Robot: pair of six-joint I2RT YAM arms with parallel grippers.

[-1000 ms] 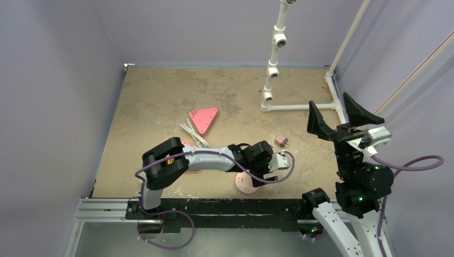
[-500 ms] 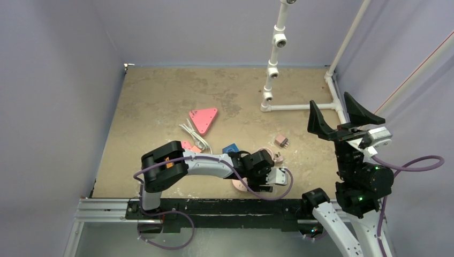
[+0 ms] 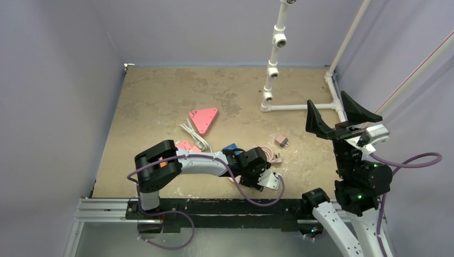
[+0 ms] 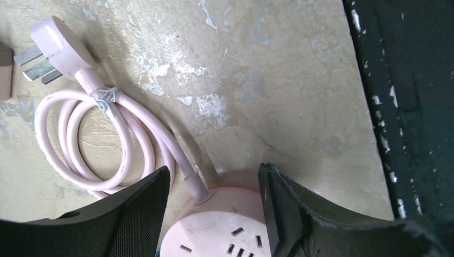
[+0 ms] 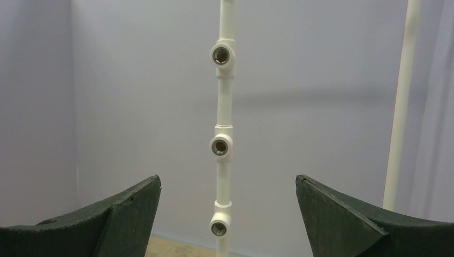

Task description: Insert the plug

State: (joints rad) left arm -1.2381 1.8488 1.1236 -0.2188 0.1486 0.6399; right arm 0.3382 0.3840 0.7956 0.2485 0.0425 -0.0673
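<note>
Left gripper [image 4: 214, 171] flanks round socket [image 4: 214, 233]; plug [image 4: 56, 43] prongs point toward adapter [image 4: 4, 69].

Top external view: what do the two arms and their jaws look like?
Both the left arm and right arm have white links and black joint housings, each trailed by a looping purple cable. The jaws are black, broad, tapering to points. Green lights glow on the right arm.
</note>
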